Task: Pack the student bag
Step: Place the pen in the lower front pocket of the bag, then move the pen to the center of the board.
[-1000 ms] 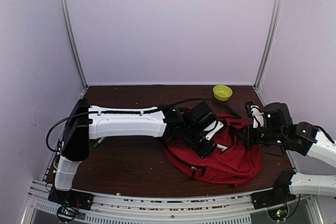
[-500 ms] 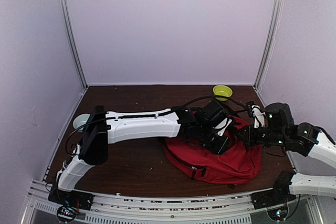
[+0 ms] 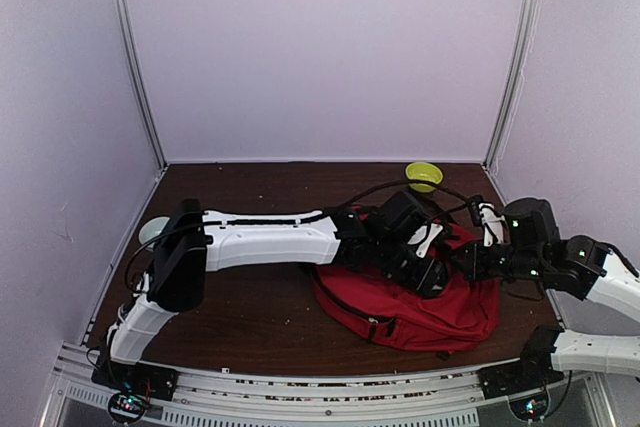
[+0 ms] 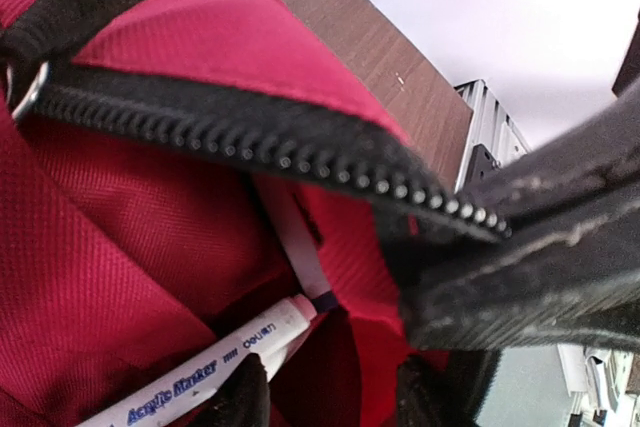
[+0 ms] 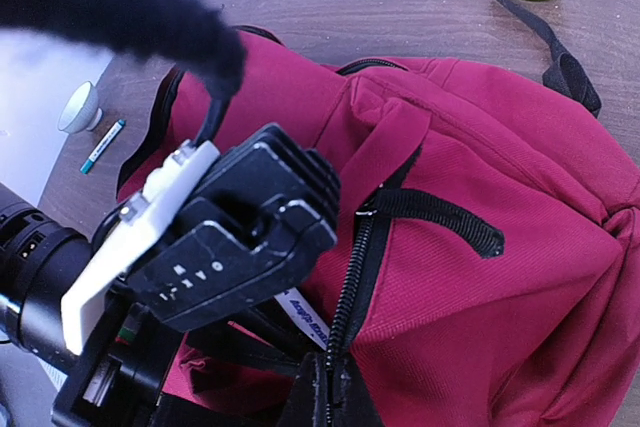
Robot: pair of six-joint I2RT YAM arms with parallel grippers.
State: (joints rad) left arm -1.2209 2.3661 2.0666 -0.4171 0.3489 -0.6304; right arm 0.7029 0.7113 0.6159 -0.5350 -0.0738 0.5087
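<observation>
Gaping left hand (image 4: 330, 402) straddles pen (image 4: 200, 372) lettered "Acrylic Marker" inside student bag (image 4: 130, 207); right hand (image 5: 325, 397) pinches its zipper (image 5: 352, 277).

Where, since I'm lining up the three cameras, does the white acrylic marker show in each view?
Top external: marker not visible.
Left wrist: marker at bottom left, tip pointing toward the centre.
Right wrist: a sliver of the marker at bottom centre, in the bag's opening.
Shared landmark: the red student bag.
</observation>
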